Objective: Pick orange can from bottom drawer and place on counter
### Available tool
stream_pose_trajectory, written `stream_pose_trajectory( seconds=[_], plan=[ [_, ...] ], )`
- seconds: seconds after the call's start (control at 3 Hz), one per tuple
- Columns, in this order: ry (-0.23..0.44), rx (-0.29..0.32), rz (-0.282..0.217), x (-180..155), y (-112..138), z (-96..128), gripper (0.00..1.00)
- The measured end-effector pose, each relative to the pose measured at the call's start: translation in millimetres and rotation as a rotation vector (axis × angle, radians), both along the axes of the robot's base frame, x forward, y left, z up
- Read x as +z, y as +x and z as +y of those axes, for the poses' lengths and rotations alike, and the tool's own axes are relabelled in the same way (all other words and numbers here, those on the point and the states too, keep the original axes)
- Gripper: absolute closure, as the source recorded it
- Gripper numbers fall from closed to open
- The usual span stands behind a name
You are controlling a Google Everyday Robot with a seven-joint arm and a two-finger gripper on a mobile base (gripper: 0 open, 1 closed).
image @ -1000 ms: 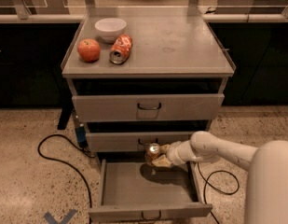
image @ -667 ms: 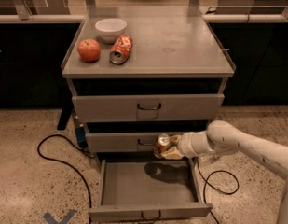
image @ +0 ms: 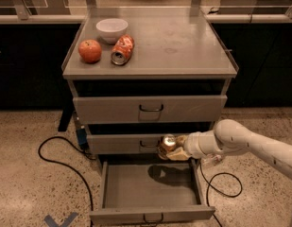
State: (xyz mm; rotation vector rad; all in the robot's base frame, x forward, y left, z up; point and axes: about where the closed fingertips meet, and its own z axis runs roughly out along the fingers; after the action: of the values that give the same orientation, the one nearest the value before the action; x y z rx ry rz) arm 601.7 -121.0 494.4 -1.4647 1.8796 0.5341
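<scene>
Camera view gives me the whole cabinet from the front and above. At the far left a black cable (image: 55, 160) loops across the speckled floor (image: 27, 193) and runs in toward the cabinet's lower left side. On the counter (image: 183, 51), near its left edge, I see a red apple (image: 90, 50); just behind it toward the back left corner sits a white bowl (image: 112, 29), and right beside the apple lies a dented red-and-white can (image: 123, 49) on its side, open end facing me. The rest of the counter runs out to the right edge.

Lower down, the bottom drawer (image: 150, 214) is pulled out toward me. Above its back right part, in front of the middle drawer (image: 117, 143), I have the orange can (image: 167, 145) off the drawer floor, silver lid up, casting a shadow on the floor below. The gripper (image: 176, 151) comes in from the right and is clamped on it: the can sits between the jaws at their left end, one finger under and behind it. The white arm (image: 244, 143) stretches away to the right edge of the view.
</scene>
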Motion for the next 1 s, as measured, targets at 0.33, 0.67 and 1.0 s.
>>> stream_pose_trajectory(
  seconds=[0.33, 0.67, 1.0],
  plan=[
    [-0.018, -0.03, 0.051, 44.0, -33.0, -35.6, 1.0],
    [-0.066, -0.091, 0.0, 126.7, -55.5, -76.5, 1.0],
    [-0.089, -0.09, -0.046, 155.8, -53.0, -77.4, 1.0]
  ],
)
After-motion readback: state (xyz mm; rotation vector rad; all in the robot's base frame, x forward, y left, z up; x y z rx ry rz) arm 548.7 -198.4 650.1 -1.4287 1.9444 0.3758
